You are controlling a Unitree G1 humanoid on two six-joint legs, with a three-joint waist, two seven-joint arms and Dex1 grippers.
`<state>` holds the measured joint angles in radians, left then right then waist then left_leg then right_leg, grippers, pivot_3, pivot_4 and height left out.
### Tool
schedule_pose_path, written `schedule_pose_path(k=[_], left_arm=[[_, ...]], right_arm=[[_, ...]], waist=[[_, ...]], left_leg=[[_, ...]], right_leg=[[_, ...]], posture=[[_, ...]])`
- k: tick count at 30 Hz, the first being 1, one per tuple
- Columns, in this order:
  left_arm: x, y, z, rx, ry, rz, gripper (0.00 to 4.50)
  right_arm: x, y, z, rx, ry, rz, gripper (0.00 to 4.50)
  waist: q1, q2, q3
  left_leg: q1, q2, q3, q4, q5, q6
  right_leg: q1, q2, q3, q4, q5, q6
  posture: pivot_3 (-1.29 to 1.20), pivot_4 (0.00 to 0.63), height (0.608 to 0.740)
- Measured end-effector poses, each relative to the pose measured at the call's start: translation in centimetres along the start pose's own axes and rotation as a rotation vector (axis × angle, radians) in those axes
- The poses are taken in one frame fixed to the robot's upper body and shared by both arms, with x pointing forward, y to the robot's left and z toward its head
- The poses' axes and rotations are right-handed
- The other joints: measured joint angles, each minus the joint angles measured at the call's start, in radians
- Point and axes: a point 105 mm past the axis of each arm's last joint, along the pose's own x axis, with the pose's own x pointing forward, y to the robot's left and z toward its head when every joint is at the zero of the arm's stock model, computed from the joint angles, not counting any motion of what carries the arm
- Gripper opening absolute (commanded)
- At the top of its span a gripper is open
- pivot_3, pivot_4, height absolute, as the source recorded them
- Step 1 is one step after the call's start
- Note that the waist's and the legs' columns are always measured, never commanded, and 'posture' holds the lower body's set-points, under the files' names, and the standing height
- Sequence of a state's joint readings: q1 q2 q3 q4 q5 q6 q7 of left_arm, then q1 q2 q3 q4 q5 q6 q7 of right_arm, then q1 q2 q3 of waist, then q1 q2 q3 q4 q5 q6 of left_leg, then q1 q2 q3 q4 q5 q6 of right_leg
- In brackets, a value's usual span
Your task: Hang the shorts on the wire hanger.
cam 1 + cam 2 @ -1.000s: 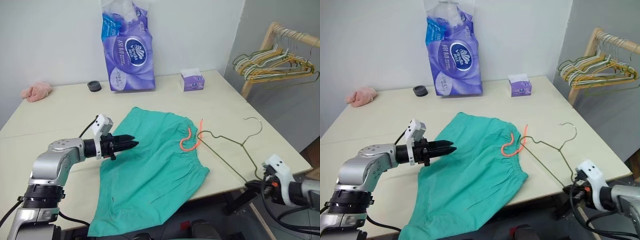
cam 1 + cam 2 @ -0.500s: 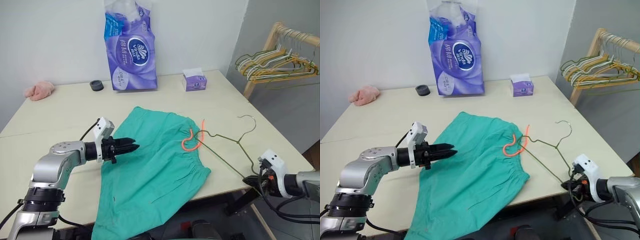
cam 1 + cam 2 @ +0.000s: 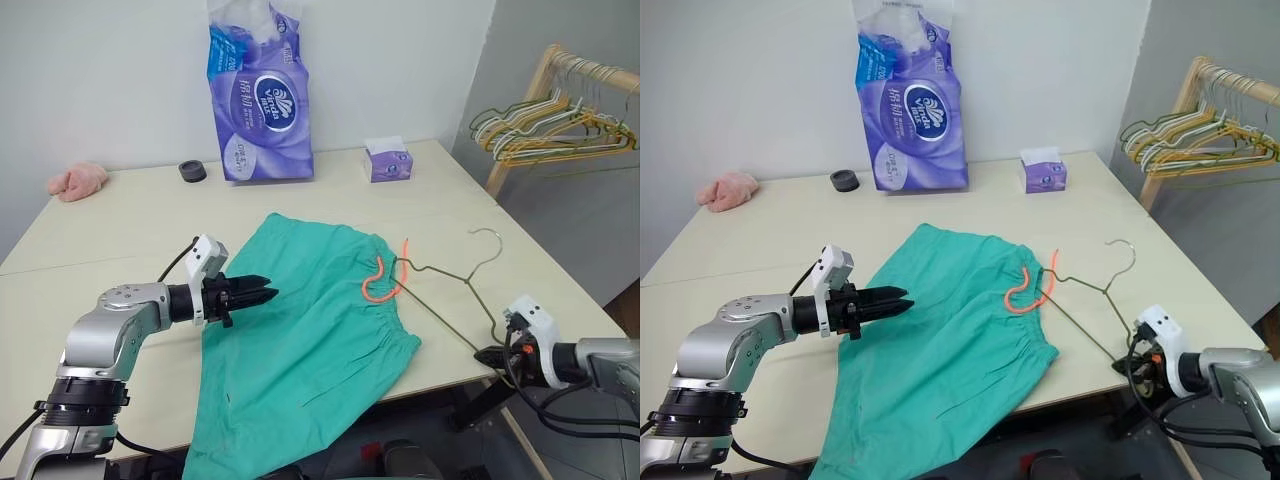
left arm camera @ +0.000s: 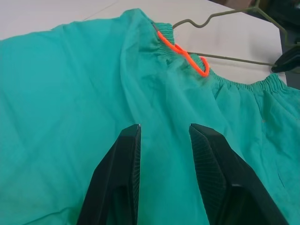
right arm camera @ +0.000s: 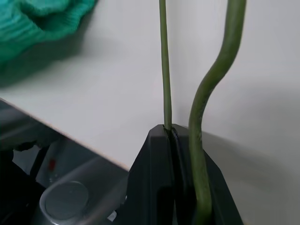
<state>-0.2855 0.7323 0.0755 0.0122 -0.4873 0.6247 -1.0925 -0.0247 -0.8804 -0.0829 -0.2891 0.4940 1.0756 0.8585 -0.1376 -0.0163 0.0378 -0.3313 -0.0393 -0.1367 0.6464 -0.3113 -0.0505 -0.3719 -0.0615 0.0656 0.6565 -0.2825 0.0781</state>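
The shorts (image 3: 305, 340) are lying spread flat on the pale table (image 3: 130, 215), one leg end hanging over the near edge, the elastic waistband facing the robot's right with the orange drawstring (image 3: 383, 276) curling at its middle. The wire hanger (image 3: 452, 297) is lying on the table just beside that waistband, its far corner reaching in at the drawstring and its hook pointing toward the far right. The right gripper (image 5: 174, 136) is pinching the hanger's near corner at the table edge, its fingers pressed together on the wire. The left gripper (image 4: 161, 140) is hovering over the middle of the shorts with its fingers parted and nothing between them. Farther back, a purple tissue pack (image 3: 257, 95), a small tissue box (image 3: 386, 160), a dark ring (image 3: 191, 171) and a pink cloth (image 3: 77, 181) are sitting on the table; coloured hangers (image 3: 548, 130) are hanging on a wooden rack to the right.
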Motion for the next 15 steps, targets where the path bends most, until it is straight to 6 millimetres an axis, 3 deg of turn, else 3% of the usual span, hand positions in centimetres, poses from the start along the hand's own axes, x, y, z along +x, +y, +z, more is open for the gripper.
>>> schedule_pose_path(k=[8,15], left_arm=[[-0.2,0.1,-0.6,-0.014,0.006,0.017,1.72],[-0.2,0.2,-0.3,-0.004,-0.003,0.026,1.72]], right_arm=[[0.0,1.0,1.3,0.023,-0.028,0.083,0.0],[3.0,0.0,2.5,0.052,0.02,0.08,0.0]], waist=[[0.003,0.0,0.0],[-0.001,0.001,0.001]], left_leg=[[0.0,0.0,0.0,0.0,0.0,0.0],[-0.001,0.0,0.0,0.0,0.0,0.0]], right_leg=[[0.0,0.0,0.0,0.0,0.0,0.0],[-0.001,0.0,0.0,0.0,0.0,0.0]], posture=[[-0.16,0.0,0.74],[-0.15,0.0,0.74]])
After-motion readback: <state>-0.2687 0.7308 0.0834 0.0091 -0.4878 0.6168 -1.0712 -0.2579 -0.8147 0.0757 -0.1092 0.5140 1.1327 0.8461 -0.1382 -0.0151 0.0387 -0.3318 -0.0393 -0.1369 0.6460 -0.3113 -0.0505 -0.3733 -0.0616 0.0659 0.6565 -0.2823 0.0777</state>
